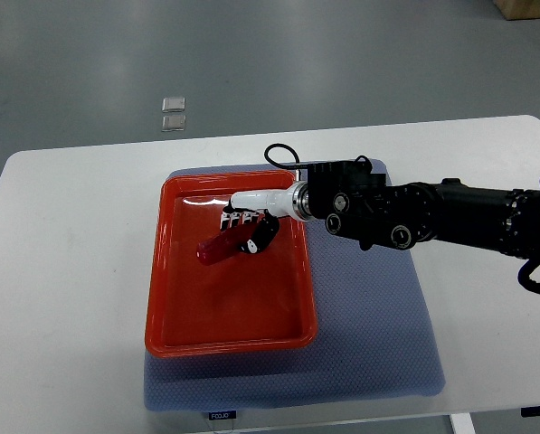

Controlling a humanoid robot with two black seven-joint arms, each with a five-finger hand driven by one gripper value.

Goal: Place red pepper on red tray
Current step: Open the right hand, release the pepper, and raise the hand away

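Red pepper (222, 246): lies inside the red tray (170, 307), in its upper middle part. Its long axis runs from about 8 o'clock to about 2 o'clock; the free, rounded end points toward 8 o'clock, the other end sits under the hand.

Right hand (251, 228): the arm comes in from 3 o'clock and reaches across the tray's right rim. The white fingers (238, 218) curl down over the upper end of the pepper, with a black thumb part at its lower side, so the hand is closed around the pepper.

Contact with tray: I cannot tell whether the pepper rests on the tray floor or is held just above it.

Red tray: sits on a blue mat (378, 344) on the white counter (61, 271), toward the mat's left side; its left rim reaches to the mat's left edge or just past it.

Hidden: the pepper's upper end and stem are covered by the fingers. Single fingers are hard to make out.

Cut off: the right arm (450, 217) leaves the picture at 3 o'clock.

Cable (281, 155): a black loop at the wrist, toward 12 o'clock from the hand.

Floor (89, 72): grey, with two small pale squares (173, 113) at 12 o'clock beyond the counter.
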